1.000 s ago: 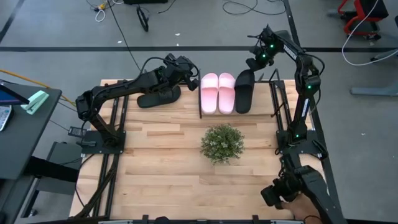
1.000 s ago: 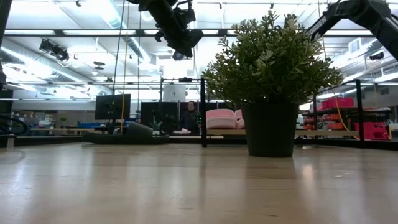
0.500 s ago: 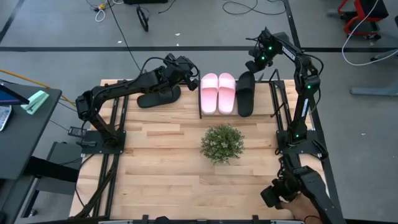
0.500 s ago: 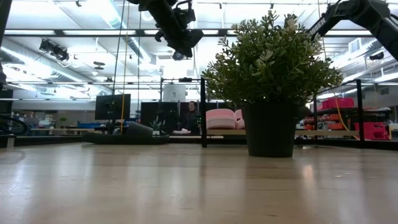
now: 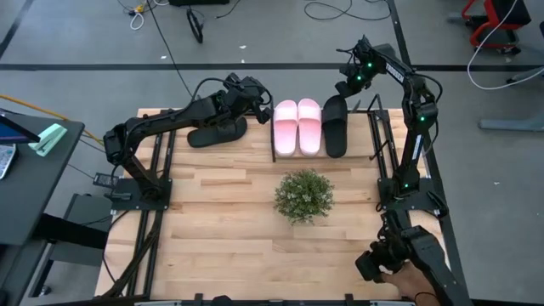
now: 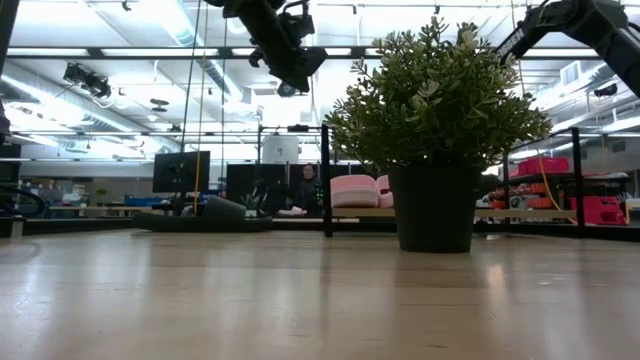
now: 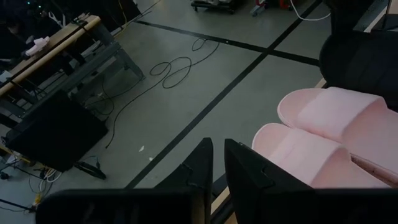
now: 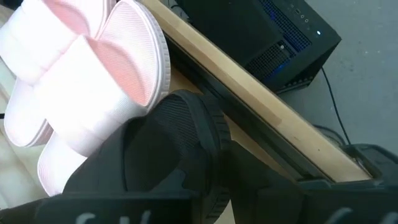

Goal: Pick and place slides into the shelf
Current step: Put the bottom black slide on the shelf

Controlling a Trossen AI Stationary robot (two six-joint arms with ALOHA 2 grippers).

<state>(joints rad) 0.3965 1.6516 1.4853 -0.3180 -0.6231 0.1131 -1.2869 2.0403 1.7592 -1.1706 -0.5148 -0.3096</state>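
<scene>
Two pink slides [image 5: 297, 126] and one black slide [image 5: 335, 126] lay side by side in the shelf [image 5: 374, 127] at the counter's [image 5: 221, 212] far edge; the other black slide [image 5: 214, 133] lay on the counter beyond the shelf's end, toward the far left corner; the left hand [image 7: 216, 163] hovered over it, fingers nearly shut, holding nothing; the right hand [image 5: 348, 82] hung above the shelved black slide, its grip I couldn't tell.

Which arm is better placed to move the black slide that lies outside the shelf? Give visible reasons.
The left. Its gripper hangs beside the loose black slide, left of the shelf. The right gripper is over the black slide in the shelf, beyond the pink slides.
</scene>
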